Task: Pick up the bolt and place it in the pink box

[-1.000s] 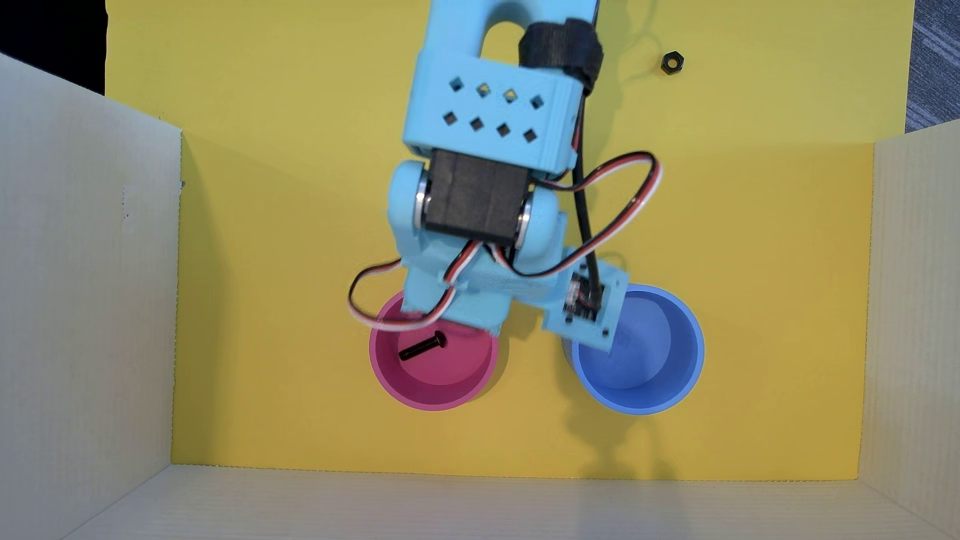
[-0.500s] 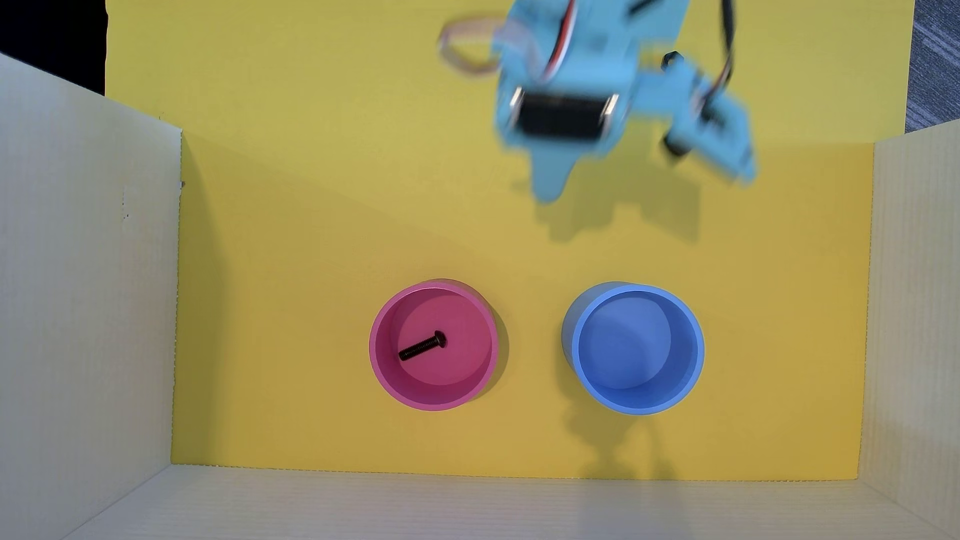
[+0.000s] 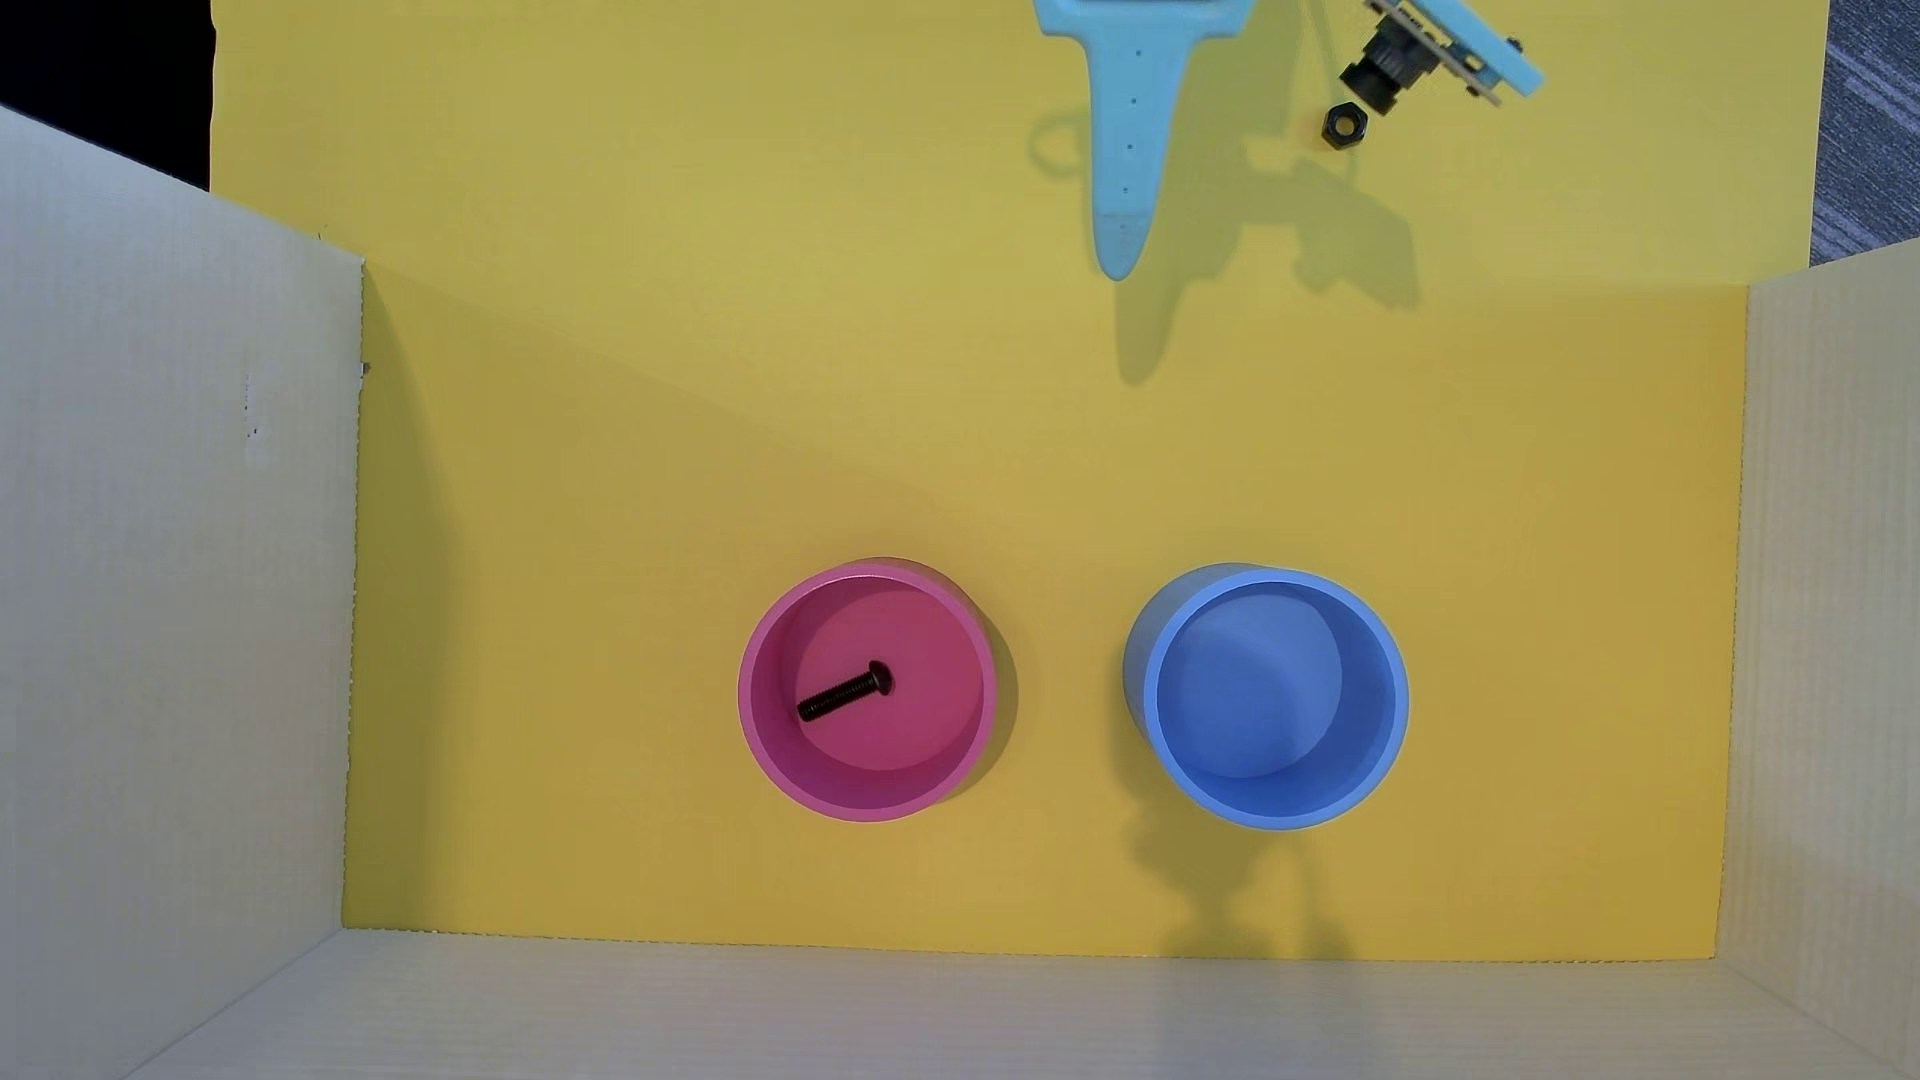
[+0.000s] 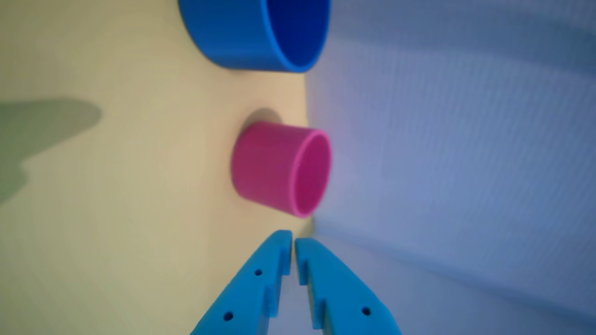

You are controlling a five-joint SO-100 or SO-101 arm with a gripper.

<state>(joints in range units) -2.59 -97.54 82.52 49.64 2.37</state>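
Observation:
The black bolt (image 3: 846, 692) lies flat on the bottom of the pink box (image 3: 764, 717), which stands on the yellow floor left of centre in the overhead view. My light blue gripper (image 3: 1119, 260) is far from it, at the top of that view, pointing down. In the wrist view the gripper (image 4: 293, 242) enters from the bottom edge with its jaws closed together and nothing between them. The pink box (image 4: 265, 165) shows there on its side, just beyond the fingertips. The bolt is hidden in the wrist view.
A blue round cup (image 3: 1392, 706) stands right of the pink box and also shows in the wrist view (image 4: 233, 32). A small black hex nut (image 3: 1347, 126) lies near the top. Pale cardboard walls (image 3: 166, 582) enclose the yellow floor on the left, right and bottom.

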